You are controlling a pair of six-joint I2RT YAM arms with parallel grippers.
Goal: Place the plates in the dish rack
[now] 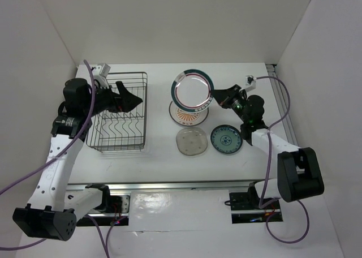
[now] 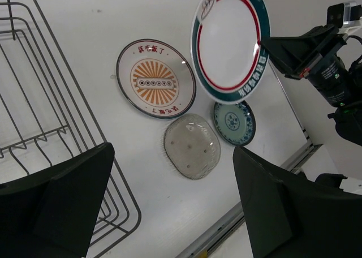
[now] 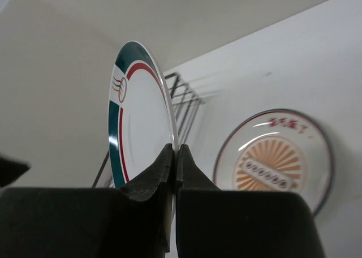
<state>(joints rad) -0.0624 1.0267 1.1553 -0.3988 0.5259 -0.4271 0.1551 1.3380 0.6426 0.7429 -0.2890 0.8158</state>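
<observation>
The banded plate (image 3: pixel 138 122) is up in the air, white with a teal rim and a red ring inside it. It is held roughly flat above the desk (image 1: pixel 161 128), face turned up and well short of the dish rack. The right claw (image 3: pixel 174 156) has it pinched tight by the rim, both fingers clamped on one thin edge and nothing supporting it underneath.

That looks like a hard, glazed dish: rigid, slick, light enough for one claw, and likely to chip if it drops. My read is that a rim pinch is the only sensible hold, but a plate held at one point can swing or slide between smooth pads, so it wants a slow carry and a squarely vertical entry between the tines.

Directly below it in the top view lies the sunburst plate (image 1: pixel 189 117), flat on the desk. The beige plate (image 1: pixel 191 141) and the teal-blue plate (image 1: pixel 226 139) sit side by side just nearer the arms. All three lie flat, and I'd expect each to need a finger worked under its lip.

On the left, the rack holds no plate yet. The left claw (image 1: pixel 131 98) hangs over it with its fingers spread as wide as they go and nothing in them — well placed, I'd guess, to receive or steady a plate.
</observation>
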